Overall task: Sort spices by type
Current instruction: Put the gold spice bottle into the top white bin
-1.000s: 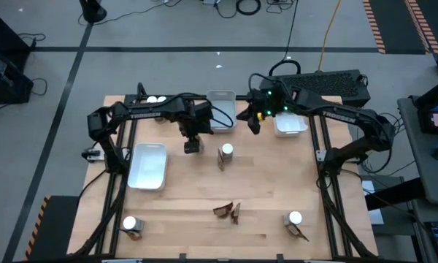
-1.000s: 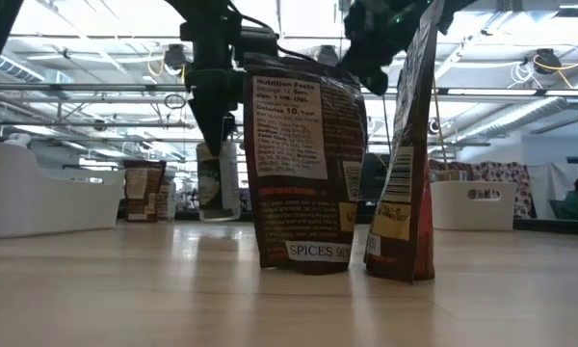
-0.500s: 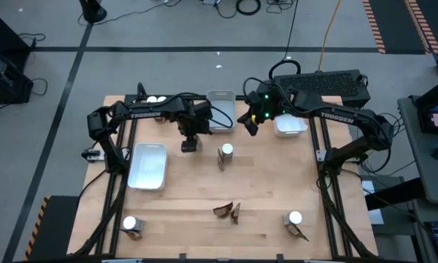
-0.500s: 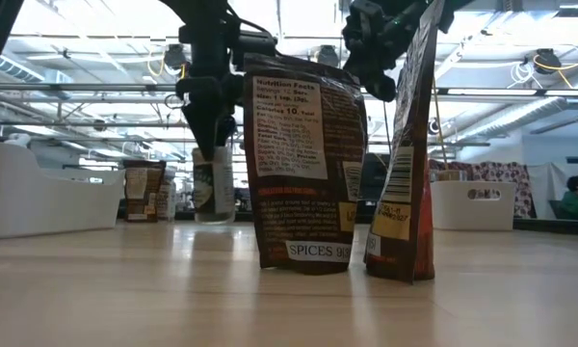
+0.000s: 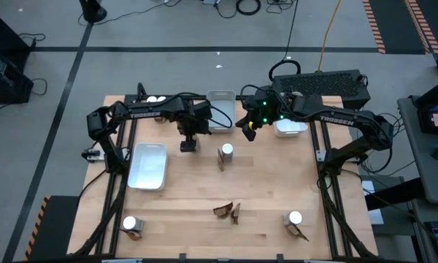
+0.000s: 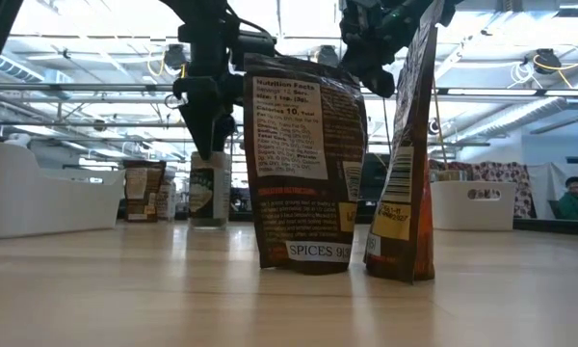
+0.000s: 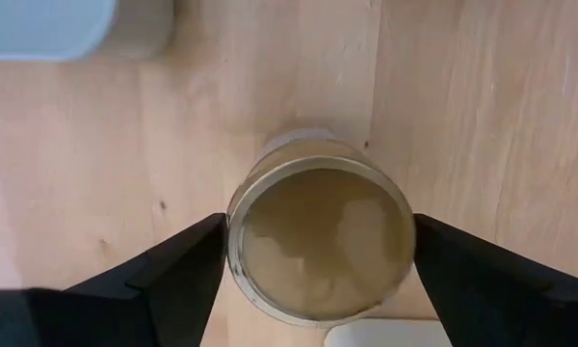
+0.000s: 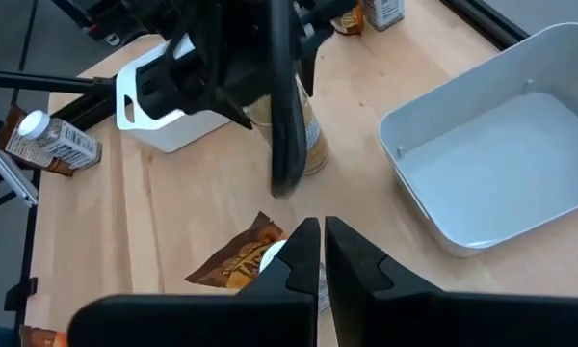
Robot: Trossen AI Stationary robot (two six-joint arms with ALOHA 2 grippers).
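- The left end effector (image 5: 189,145) stands at the far middle of the light wooden counter (image 5: 263,183), its two dark fingers (image 7: 164,275) spread wide to either side of a round tan-topped spice tub (image 7: 320,236). In the left wrist view both fingers lie just beside the tub's rim; whether they touch it I cannot tell.
- The tub stands upright on the counter in the low view, near the left of the deep white rectangular tray (image 5: 220,119) at the far edge. If the arm lifts off at an angle, a finger could catch the rim and tip the tub over.
- The right end effector (image 5: 250,130), pinched shut with nothing between its fingers, hangs near the same tray, just right of it. Both arms crowd this far-middle area, so a sideways move by either could bring the two together.
- A white-capped little jar standing with a dark-brown packet (image 5: 224,155) sits close on the right side of the left end effector; a low move to the right could knock it.
- Two upright dark-brown spice packets (image 5: 228,211) stand free near the near edge; any jolt to the counter might topple them.
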